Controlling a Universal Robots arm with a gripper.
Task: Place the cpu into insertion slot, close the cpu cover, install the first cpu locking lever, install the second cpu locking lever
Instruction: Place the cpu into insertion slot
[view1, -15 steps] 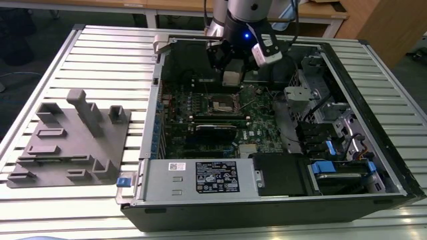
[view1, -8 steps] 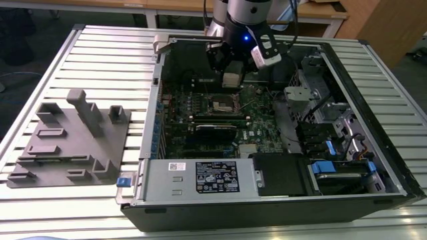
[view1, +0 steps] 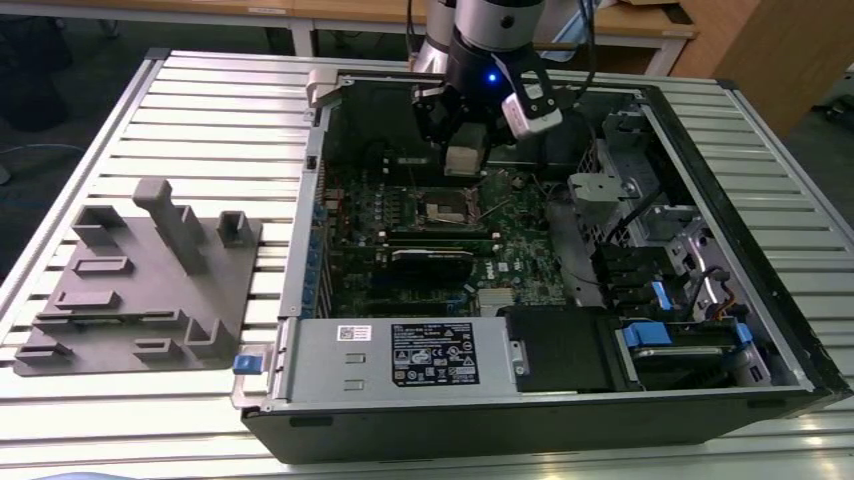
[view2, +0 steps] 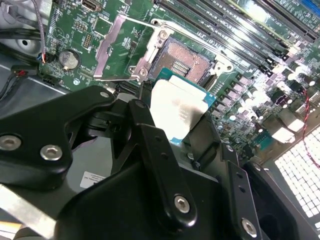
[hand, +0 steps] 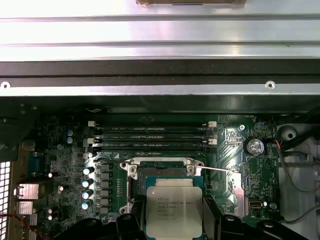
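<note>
The gripper (view1: 463, 165) pinches the cpu (hand: 174, 212) flat by opposite edges, likely for square seating. In the exterior view it hangs at twelve o'clock from the insertion slot (view1: 447, 208), its cpu cover (view2: 111, 47) standing open to bare it.

Silver arm (view1: 487, 18), black screw-studded fingers (view2: 150, 145), small blue light (view1: 491, 76)

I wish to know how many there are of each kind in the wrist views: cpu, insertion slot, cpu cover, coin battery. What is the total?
cpu: 1
insertion slot: 1
cpu cover: 1
coin battery: 1
Total: 4
</note>
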